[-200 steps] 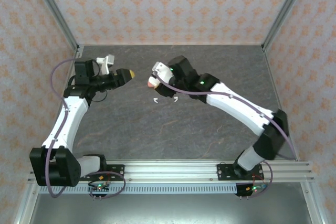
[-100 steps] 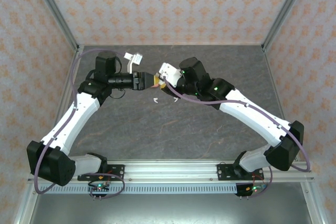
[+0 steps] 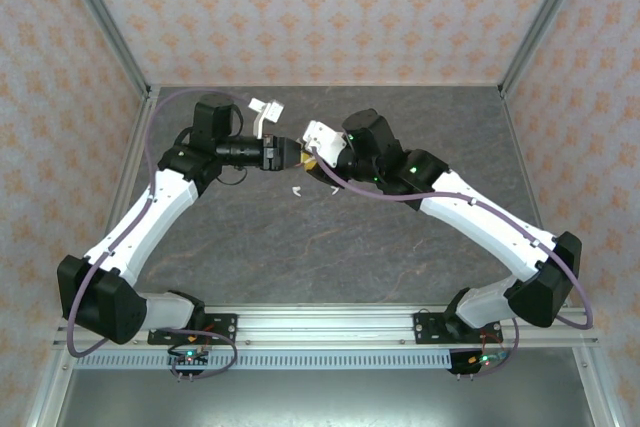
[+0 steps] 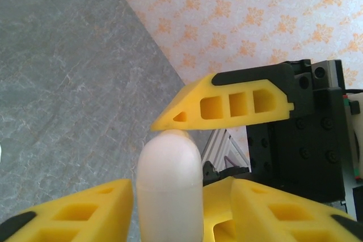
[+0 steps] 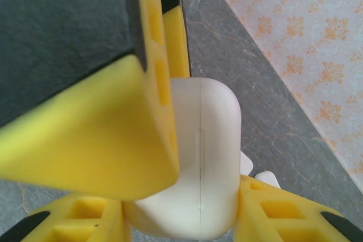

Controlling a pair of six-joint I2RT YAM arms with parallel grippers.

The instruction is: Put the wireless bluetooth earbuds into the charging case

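A dark grey, marbled worktop (image 3: 300,247) lies inside an enclosure. Walls (image 3: 320,7) papered in a pale orange floral pattern stand on three sides, with slanting metal posts (image 3: 104,17) at the back corners. An aluminium rail (image 3: 330,325) runs along the near edge

A tiny white earbud (image 3: 297,190) and a second white earbud (image 3: 334,187) are lying slightly apart on the dark grey, stone-veined surface (image 3: 300,257), near its middle.
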